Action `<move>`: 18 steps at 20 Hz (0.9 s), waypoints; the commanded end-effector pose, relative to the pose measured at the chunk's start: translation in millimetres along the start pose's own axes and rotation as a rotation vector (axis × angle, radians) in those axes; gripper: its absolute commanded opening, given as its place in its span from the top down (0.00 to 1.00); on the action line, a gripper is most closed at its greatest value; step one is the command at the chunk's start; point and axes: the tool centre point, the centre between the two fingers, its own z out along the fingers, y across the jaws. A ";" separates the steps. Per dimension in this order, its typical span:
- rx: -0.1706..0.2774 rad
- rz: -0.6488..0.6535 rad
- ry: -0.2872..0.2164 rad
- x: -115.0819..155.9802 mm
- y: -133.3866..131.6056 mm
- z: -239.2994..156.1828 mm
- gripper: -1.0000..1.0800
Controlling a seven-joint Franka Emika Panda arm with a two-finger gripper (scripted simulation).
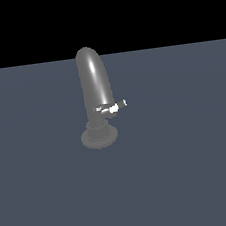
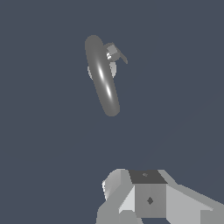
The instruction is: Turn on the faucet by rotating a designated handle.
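The faucet [image 1: 95, 87] is a tall glossy grey spout curving over at the top, standing on a round ridged base [image 1: 99, 137] on the dark floor. Its handle [image 1: 113, 106] is a short thin lever with a bright white tip, sticking out from the lower body toward the exterior view's right. The wrist view looks down on the faucet [image 2: 103, 78], with the handle [image 2: 114, 52] beside its far end. My gripper [image 2: 148, 183] shows only in the wrist view, well apart from the faucet. Its fingers form one block with no gap and hold nothing. The arm is absent from the exterior view.
A flat dark blue-grey floor [image 1: 194, 175] spreads around the faucet, with black background behind it. No other objects show.
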 end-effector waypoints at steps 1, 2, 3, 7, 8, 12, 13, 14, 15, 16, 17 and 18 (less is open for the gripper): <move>0.000 0.000 0.000 0.0 0.0 0.0 1.00; 0.000 0.000 0.000 -0.1 -0.2 -0.1 1.00; 0.000 0.001 -0.002 0.5 -0.2 0.0 1.00; 0.004 0.012 -0.015 4.0 -1.7 0.3 1.00; 0.005 0.016 -0.020 5.4 -2.2 0.4 1.00; 0.012 0.039 -0.051 13.5 -5.4 1.1 1.00; 0.015 0.047 -0.060 16.1 -6.3 1.3 1.00; 0.017 0.055 -0.071 19.0 -7.4 1.7 1.00; 0.020 0.064 -0.082 22.0 -8.5 2.0 1.00; 0.023 0.073 -0.095 25.4 -9.6 2.5 1.00; 0.026 0.084 -0.108 28.9 -10.8 3.0 1.00; 0.029 0.095 -0.122 32.8 -12.0 3.6 1.00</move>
